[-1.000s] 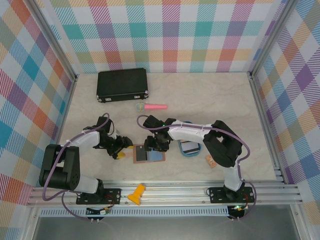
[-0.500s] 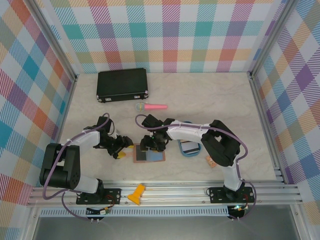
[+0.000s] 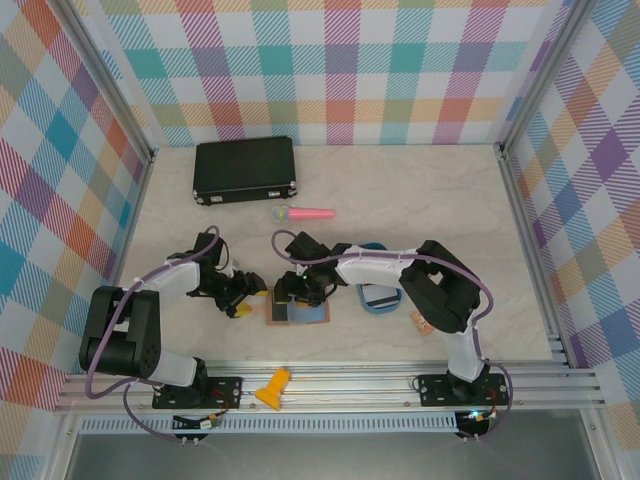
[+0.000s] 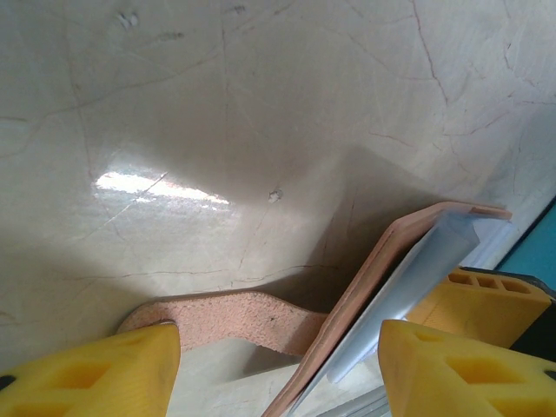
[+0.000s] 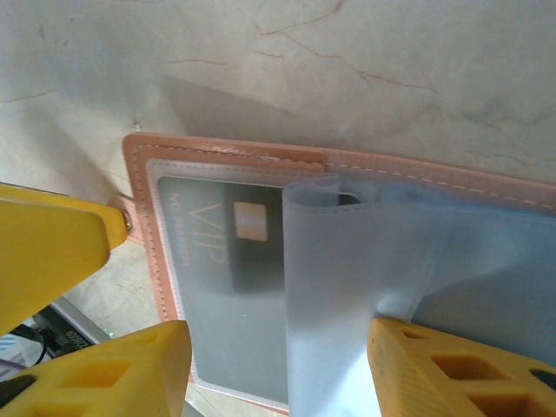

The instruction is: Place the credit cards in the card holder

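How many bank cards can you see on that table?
2 for sure: a dark VIP card in the clear pocket of the card holder, and a second card in the blue tray. More may be stacked under that one.

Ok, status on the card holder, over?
Left gripper open, straddling the strap of the card holder. Right gripper open above the holder. Dark VIP card sits in a pocket. Clear plastic flap curls over its edge.

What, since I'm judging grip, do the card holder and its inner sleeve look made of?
Card holder: pinkish-tan leather or an imitation, matte, with a stitched border. Inner sleeve: soft translucent plastic, probably vinyl; it looks frosted and limp, and it curls at its edge.
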You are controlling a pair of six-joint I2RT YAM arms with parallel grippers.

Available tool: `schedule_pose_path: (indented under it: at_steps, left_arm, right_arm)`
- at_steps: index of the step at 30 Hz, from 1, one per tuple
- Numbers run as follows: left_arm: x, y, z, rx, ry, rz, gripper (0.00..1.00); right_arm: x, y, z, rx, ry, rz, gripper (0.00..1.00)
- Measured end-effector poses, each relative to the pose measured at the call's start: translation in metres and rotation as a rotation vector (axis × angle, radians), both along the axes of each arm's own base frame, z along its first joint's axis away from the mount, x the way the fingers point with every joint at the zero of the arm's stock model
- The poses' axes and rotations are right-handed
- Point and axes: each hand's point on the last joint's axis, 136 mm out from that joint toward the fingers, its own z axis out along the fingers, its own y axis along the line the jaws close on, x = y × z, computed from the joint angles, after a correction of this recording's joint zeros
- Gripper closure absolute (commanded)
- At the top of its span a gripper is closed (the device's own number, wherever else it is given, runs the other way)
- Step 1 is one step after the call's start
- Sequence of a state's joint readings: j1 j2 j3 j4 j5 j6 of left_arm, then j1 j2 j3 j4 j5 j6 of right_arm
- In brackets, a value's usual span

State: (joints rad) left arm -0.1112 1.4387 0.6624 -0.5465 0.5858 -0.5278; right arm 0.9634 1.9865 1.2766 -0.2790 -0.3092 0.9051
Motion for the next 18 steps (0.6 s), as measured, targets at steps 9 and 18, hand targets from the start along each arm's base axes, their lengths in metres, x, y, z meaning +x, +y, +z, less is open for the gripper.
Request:
schedule_pose_path:
  at_steps: [9,18]
  left_arm:
    - [0.000,0.000,0.000,0.000,0.000,0.000,0.37]
    - [0.000,0.000,0.000,0.000,0.000,0.000,0.37]
  right_arm:
    - [-0.001,0.010,0.005,0.061,-0.018,0.019,0.43]
    - [-0.010,0.023,0.014,0.126,-0.027,0.057,0.43]
